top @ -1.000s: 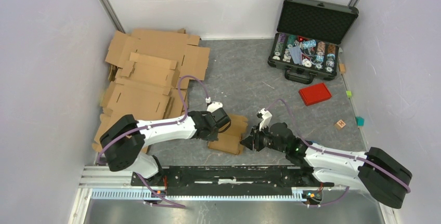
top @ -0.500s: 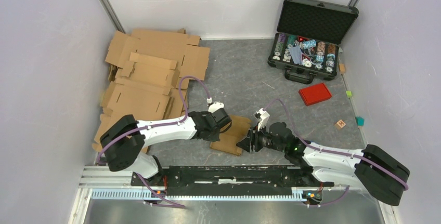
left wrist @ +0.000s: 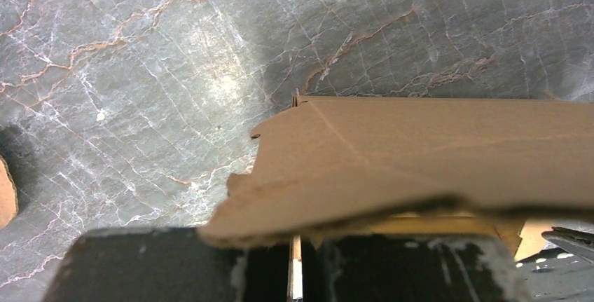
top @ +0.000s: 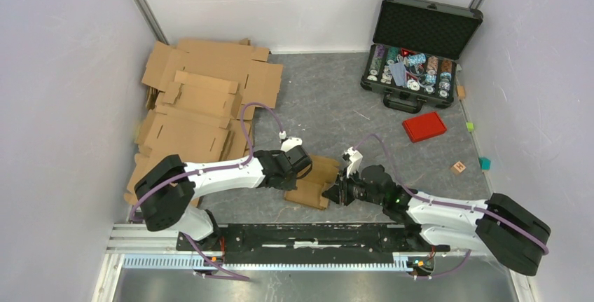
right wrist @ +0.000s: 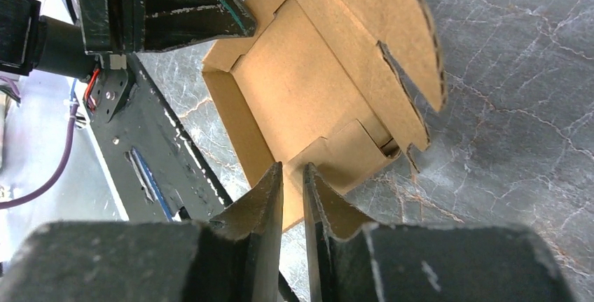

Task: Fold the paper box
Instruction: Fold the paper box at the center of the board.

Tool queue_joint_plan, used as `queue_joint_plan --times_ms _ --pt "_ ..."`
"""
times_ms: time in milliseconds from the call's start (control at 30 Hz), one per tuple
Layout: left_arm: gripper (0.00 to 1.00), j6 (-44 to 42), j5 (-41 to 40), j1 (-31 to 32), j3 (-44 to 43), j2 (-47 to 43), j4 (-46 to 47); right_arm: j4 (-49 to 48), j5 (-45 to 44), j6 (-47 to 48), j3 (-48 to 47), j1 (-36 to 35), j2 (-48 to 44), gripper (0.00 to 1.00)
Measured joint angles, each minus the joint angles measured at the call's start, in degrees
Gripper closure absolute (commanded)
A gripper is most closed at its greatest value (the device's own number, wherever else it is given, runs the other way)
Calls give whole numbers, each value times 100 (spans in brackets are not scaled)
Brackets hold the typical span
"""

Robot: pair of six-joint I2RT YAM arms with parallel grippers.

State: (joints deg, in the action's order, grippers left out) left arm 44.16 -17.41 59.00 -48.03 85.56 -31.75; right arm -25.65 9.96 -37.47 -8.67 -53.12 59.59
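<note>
At the near edge of the grey table [top: 329,106], between both arms: small brown cardboard box [top: 313,179]. One flap clamped in the left gripper [left wrist: 295,246]. At its end wall, right gripper [right wrist: 291,183] nearly closed; cannot tell if pinching. Hold the flap steady, push the wall up slowly. Along the left edge, big brown cardboard sheets [top: 203,99]; black case [top: 420,50] and red lid [top: 424,126] by the far right corner, not blocking.

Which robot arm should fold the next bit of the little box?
Probably right. The right pincer sits at a corner of the box, fingers nearly together. The left pincer is busy clamping a flap, holding the box steady.
</note>
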Motion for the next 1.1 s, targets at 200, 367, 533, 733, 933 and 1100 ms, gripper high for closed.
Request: queue_joint_plan --times_ms 200,367,533,733,933,1100 --pt "98 0 11 2 0 0 28 -7 -13 42 -46 0 210 80" --pt "98 22 37 2 0 -2 33 138 -103 140 -291 -42 501 78" --pt "98 138 76 2 33 -111 87 778 -426 404 -809 -212 697 80" --pt "98 358 81 31 63 -199 212 1633 -905 730 -1377 -369 894 98" --pt "98 511 107 68 63 -181 299 1884 -1244 793 -1381 -424 994 100" --pt "98 581 125 94 63 -177 358 1895 -1368 859 -1384 -463 1255 100"
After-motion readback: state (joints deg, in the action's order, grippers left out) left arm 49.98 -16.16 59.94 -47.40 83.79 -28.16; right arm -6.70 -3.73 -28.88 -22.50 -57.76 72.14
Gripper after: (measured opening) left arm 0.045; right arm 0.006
